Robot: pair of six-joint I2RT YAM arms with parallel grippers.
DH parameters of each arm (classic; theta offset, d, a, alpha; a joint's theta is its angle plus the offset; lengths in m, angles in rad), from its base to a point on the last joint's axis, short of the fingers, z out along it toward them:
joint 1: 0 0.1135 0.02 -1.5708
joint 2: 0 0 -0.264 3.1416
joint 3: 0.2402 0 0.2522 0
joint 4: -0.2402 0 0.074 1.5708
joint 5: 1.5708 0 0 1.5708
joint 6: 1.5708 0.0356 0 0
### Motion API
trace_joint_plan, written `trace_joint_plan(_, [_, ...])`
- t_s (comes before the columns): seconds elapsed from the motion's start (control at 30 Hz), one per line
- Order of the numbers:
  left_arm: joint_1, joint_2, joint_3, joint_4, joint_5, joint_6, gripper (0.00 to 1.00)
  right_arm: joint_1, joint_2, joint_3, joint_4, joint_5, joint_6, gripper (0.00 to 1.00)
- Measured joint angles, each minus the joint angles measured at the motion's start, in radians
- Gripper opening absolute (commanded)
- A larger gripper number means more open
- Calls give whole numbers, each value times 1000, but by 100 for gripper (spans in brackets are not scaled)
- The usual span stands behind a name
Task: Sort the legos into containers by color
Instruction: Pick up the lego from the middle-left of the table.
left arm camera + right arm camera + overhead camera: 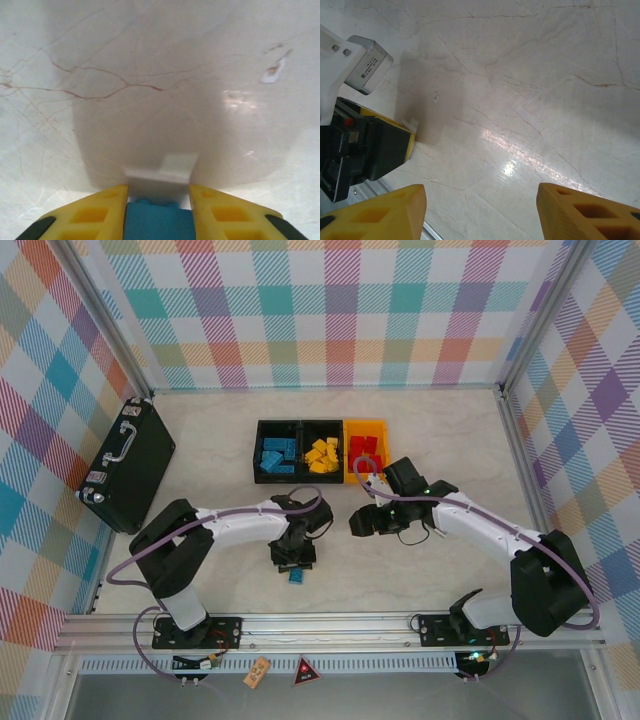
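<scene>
Top external: three small open plastic bins sit in a row mid-table. The left black bin (258,452) holds blue bricks (278,458), the middle black bin (322,423) yellow bricks (322,454), and the yellow-orange bin (366,424) red bricks (363,451). The left gripper (293,564), toward the near edge of the pale marbled table (420,580), pinches one small blue studded plastic brick (159,222) between yellow fingers (100,215). The right gripper (480,200) is spread wide over bare table, near the yellow-orange bin.

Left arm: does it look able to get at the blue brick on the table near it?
Likely yes: the blue brick sits between the fingers of the left gripper, with bare table around it. Whether they clamp it is unclear.
</scene>
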Motion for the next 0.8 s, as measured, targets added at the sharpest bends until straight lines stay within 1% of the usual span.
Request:
trace_joint_plan(0.13, [6,4,63,-15,-18,24,24,0,2,0,5,0,15,60])
trace_joint_plan(0.23, [28,4,108,-33,-29,49,23,-5,2,0,16,-1,27,60])
trace_joint_plan(0.6, [185,3,244,-123,-97,164,23,-34,2,0,51,-1,72,60])
trace_joint_plan(0.8, [237,3,327,-129,-172,204,23,-34,2,0,66,-1,91,60])
